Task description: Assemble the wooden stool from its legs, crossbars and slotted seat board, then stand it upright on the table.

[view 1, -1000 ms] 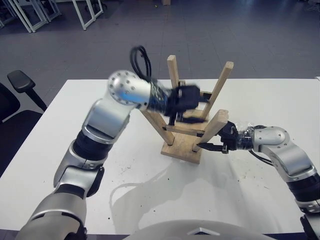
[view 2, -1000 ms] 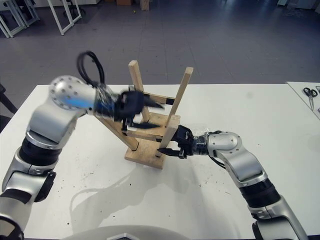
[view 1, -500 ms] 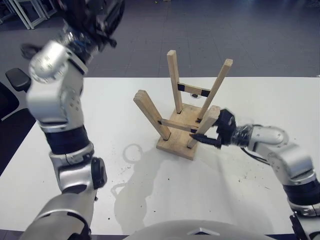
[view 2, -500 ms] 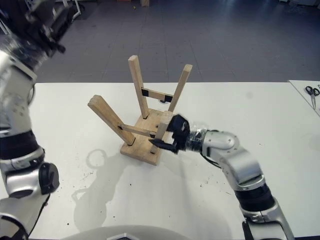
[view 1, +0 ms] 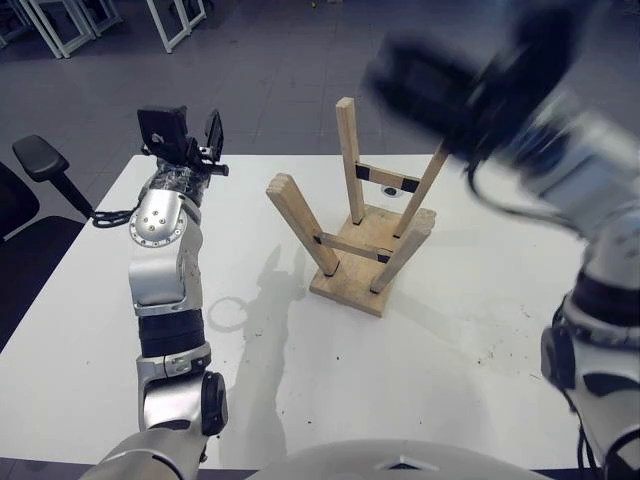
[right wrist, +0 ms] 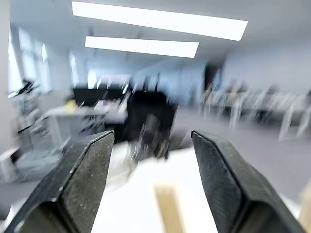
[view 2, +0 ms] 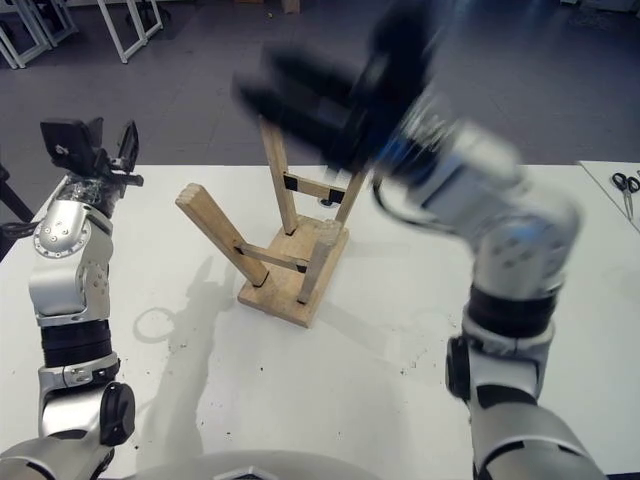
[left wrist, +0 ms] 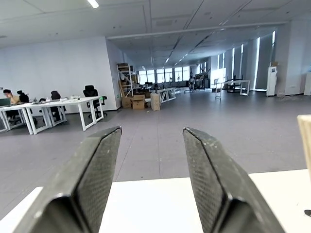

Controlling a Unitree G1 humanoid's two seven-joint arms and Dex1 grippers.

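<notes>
The wooden stool stands upside down near the middle of the white table (view 1: 300,390). Its seat board (view 1: 350,293) lies flat and its legs (view 1: 348,150) point up, joined by crossbars (view 1: 352,247). One leg (view 1: 300,225) leans out to the left. My left gripper (view 1: 188,138) is held up over the table's far left edge, well away from the stool; its fingers (left wrist: 97,174) are open and empty. My right gripper (view 1: 405,75) is blurred, raised above the stool's back legs. Its fingers (right wrist: 87,179) stand open with nothing between them.
An office chair's armrest (view 1: 40,160) stands off the table's left edge. A pair of scissors (view 2: 622,183) lies on a second table at the far right. Small dark specks dot the table in front of the stool.
Both grippers have let go of the stool, which now rests flat on its seat board. The left arm swung up and away to the left. The right arm then rose from the front leg.
</notes>
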